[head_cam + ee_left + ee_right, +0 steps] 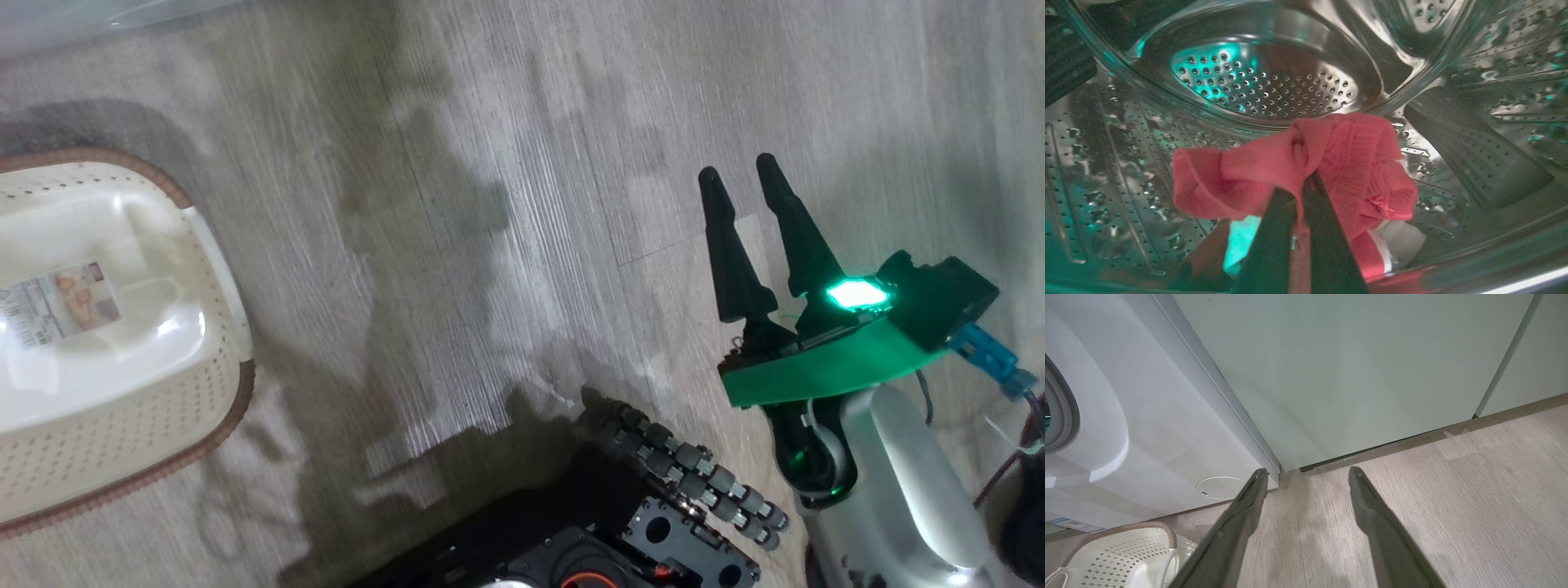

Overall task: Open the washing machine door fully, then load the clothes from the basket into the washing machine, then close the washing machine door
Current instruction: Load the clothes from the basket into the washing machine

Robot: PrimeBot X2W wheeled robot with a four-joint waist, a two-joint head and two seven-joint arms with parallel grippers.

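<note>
We've got left fingers (1267, 245) pinched shut on the red jersey (1347, 155) inside the steel drum (1274, 85), right fingers (1229, 531) wide open, empty, above the floor (1453, 498); withdraw before releasing and it comes out with us.

A pale grey, wood-grain plank floor (490, 204) carries everything. A cream perforated basket (122, 441) with a brown woven-look rim sits directly on it. Just behind the basket, the white washing machine (1147, 428) stands on the floor. Farther from the basket, beside the machine, a pale green cabinet (1351, 375) meets the planks. Apart from the basket, the robot's black wheeled base (637, 523) rests on the floor, with soft shadows lying between them.
</note>
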